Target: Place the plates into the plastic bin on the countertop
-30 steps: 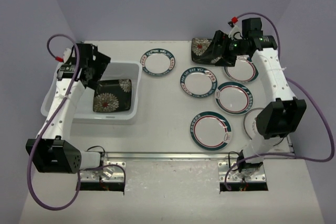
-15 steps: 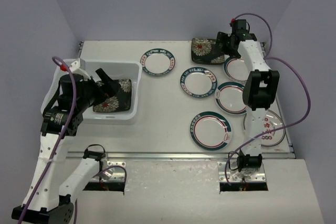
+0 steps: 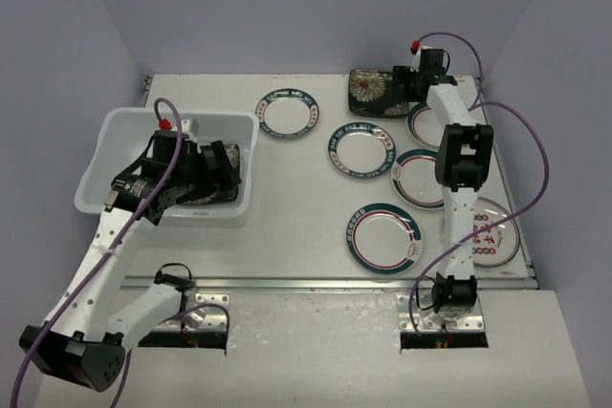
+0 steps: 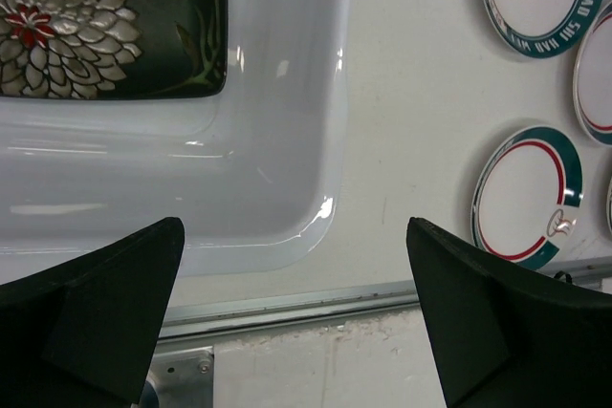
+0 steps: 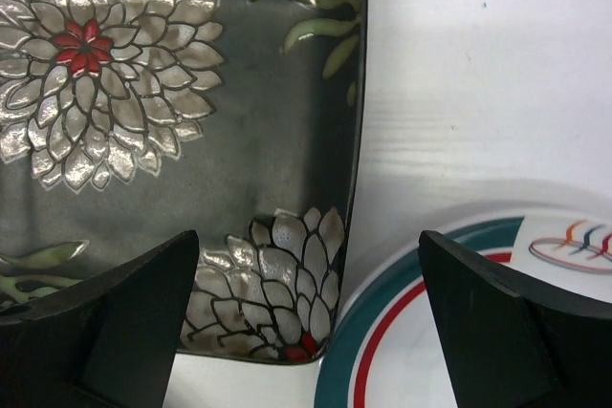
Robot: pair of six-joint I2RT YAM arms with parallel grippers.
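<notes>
Metal comes first: a rail edges the near side of the off-white bench. Just beyond it on the left sits the plastic bin. It holds one square black plate flat on its floor (white flower, red heart). From above, the left arm hides most of that plate, and the wrist view crops its top and left. The left pincer hangs wide open and empty over the bin's near right corner. On the bare bench to the right lie six round plates, three partly behind the right arm. Farthest back, the second black plate lies outside the bin. The right pincer is spread open above its corner and a teal-rimmed plate, gripping nothing. Whether it touches either is unclear.
</notes>
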